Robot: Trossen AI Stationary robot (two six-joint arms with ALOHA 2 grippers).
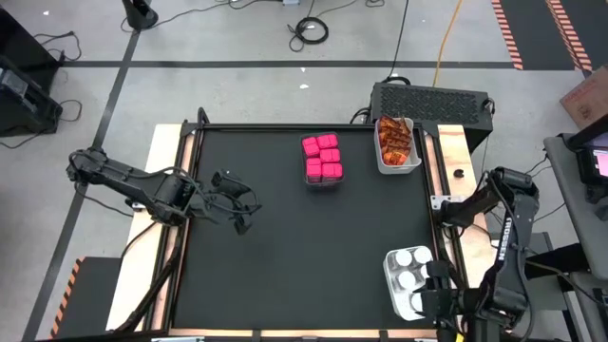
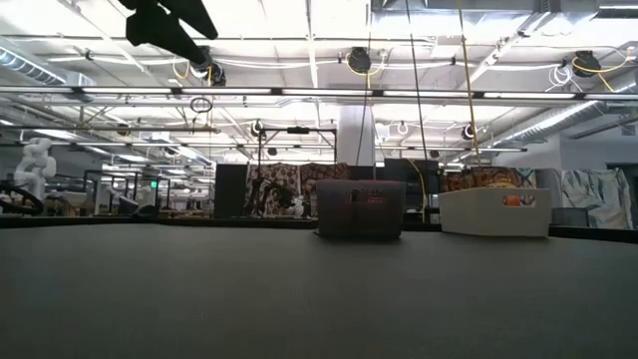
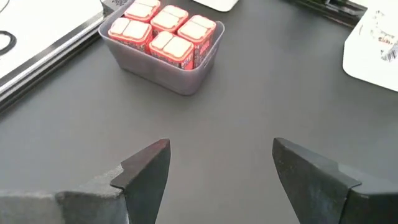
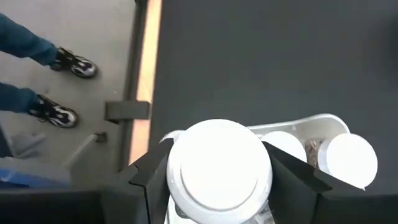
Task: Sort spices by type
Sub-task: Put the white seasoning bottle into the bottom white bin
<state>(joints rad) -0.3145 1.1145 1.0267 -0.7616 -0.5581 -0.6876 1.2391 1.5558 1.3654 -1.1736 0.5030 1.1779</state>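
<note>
Above the white bin (image 4: 323,121), a white-lidded jar (image 4: 217,165) is clamped by the right end effector (image 4: 217,171); the left end effector (image 3: 217,165) is held apart over the worktop (image 3: 249,106).

Grey bin (image 2: 360,208) beside white bin (image 2: 495,211).

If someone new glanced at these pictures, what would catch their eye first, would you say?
Probably the bright pink packs in their grey tray at the table's far middle. Next, the right gripper at the near right corner, shut on a white-lidded jar above the white bin of jars.
</note>
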